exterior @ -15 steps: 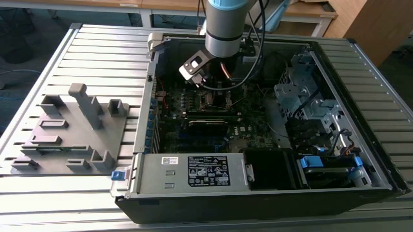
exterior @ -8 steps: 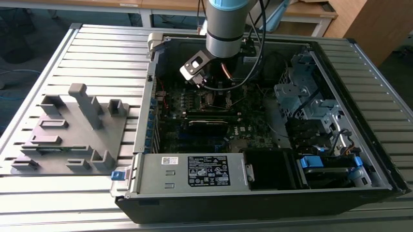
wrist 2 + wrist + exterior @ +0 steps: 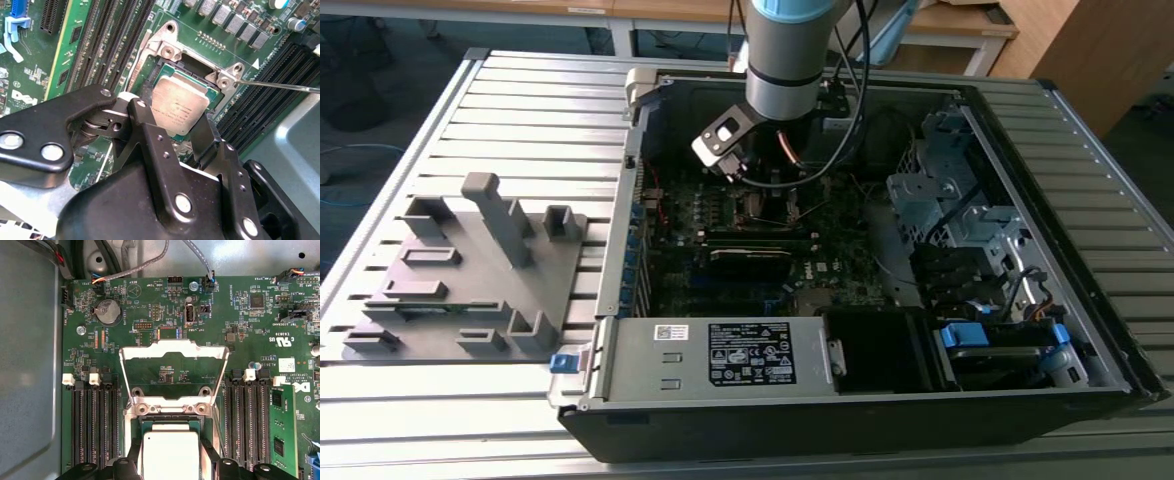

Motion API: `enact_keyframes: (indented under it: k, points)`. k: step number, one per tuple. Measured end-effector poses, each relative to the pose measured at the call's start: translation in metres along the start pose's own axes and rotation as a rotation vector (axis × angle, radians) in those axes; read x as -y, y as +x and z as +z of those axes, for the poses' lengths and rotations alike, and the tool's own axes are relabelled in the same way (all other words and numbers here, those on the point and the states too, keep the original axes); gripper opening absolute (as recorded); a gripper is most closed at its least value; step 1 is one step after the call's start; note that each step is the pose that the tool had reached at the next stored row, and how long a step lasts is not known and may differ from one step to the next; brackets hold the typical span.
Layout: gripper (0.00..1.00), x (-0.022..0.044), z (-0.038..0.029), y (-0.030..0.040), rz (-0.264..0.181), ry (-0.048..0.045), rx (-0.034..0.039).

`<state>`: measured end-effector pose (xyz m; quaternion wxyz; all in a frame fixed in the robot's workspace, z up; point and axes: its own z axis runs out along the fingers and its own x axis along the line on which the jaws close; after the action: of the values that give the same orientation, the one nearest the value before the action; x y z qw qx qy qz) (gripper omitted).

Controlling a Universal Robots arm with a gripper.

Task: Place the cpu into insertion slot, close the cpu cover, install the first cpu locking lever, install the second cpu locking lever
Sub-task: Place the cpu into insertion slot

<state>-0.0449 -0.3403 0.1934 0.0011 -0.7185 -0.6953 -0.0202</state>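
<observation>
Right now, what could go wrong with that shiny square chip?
The cpu sits at the insertion slot with the gripper around it. If it's slightly crooked, pressing could harm the slot. The cpu cover stands open close by, so the gripper might bump it.

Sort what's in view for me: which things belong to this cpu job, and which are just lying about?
Job:
- gripper
- cpu
- insertion slot
- cover, standing open
- locking lever

Lying about:
- memory slots
- coin battery
- grey rack beside the case
- power supply
</observation>
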Motion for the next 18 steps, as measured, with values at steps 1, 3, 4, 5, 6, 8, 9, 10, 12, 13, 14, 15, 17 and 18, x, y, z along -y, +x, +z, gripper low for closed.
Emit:
enact_keyframes:
  k: [1, 3, 4, 5, 6, 8, 9, 10, 12, 13, 14, 15, 17, 18]
  points:
    - [0.54, 0.0, 0.0001, 0.0, 0.0, 0.0, 0.0001]
    - [0.54, 0.0, 0.0007, 0.0, 0.0, -0.0001, -0.0001]
    - [0.54, 0.0, 0.0008, -0.0001, 0.0, 0.0001, 0.0001]
    - [0.54, 0.0, 0.0008, 0.0, 0.0, 0.0001, 0.0]
    - [0.54, 0.0, 0.0008, 0.0, 0.0, 0.0001, 0.0001]
    - [0.54, 0.0, 0.0009, 0.0, 0.0, 0.0, 0.0]
    - [0.54, 0.0, 0.0009, 0.0, 0.0, -0.0001, 0.0]
    - [0.54, 0.0, 0.0009, 0.0, 0.0, 0.0, -0.0001]
    - [0.54, 0.0, 0.0009, 0.0, 0.0, 0.0, 0.0]
    - [0.54, 0.0, 0.0007, 0.0, 0.0, -0.0001, -0.0003]
    - [0.54, 0.0, 0.0002, 0.0001, 0.0, -0.0002, -0.0006]
    - [0.54, -0.0001, -0.0003, 0.0001, 0.0, -0.0001, -0.0006]
    - [0.54, -0.0001, -0.0005, 0.0001, 0.0, -0.0003, -0.0007]
    - [0.54, 0.0, -0.0007, 0.0, 0.0, -0.0001, -0.0003]
